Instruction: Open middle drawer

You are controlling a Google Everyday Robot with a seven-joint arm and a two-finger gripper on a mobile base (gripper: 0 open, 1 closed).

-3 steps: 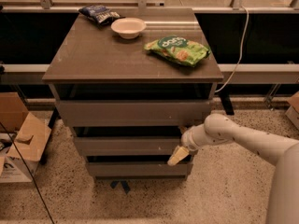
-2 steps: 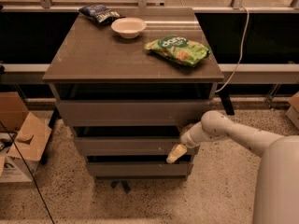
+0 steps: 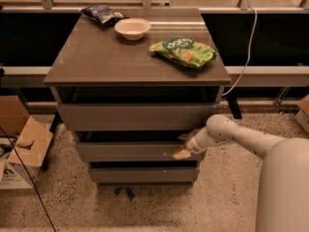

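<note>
Grey-brown and flat-fronted, with no handle, the middle drawer [image 3: 130,152] sits in a low three-drawer cabinet [image 3: 72,66], between the taller top drawer front [image 3: 130,116] and the slimmer bottom drawer front [image 3: 142,174]. A dark gap runs along its upper edge. The robot's white arm [image 3: 241,139] reaches in from the right, and its gripper [image 3: 185,147] is at the right end of that drawer's front, against the upper edge. The gripper is about half open and closing; I cannot tell whether it has hold of the panel. On the cabinet top lie a round white bowl [image 3: 133,28], a crumpled green snack bag [image 3: 183,51] and a dark blue snack bag [image 3: 102,12]. An open brown cardboard box [image 3: 21,141] stands on the speckled floor [image 3: 217,202] to the left
</note>
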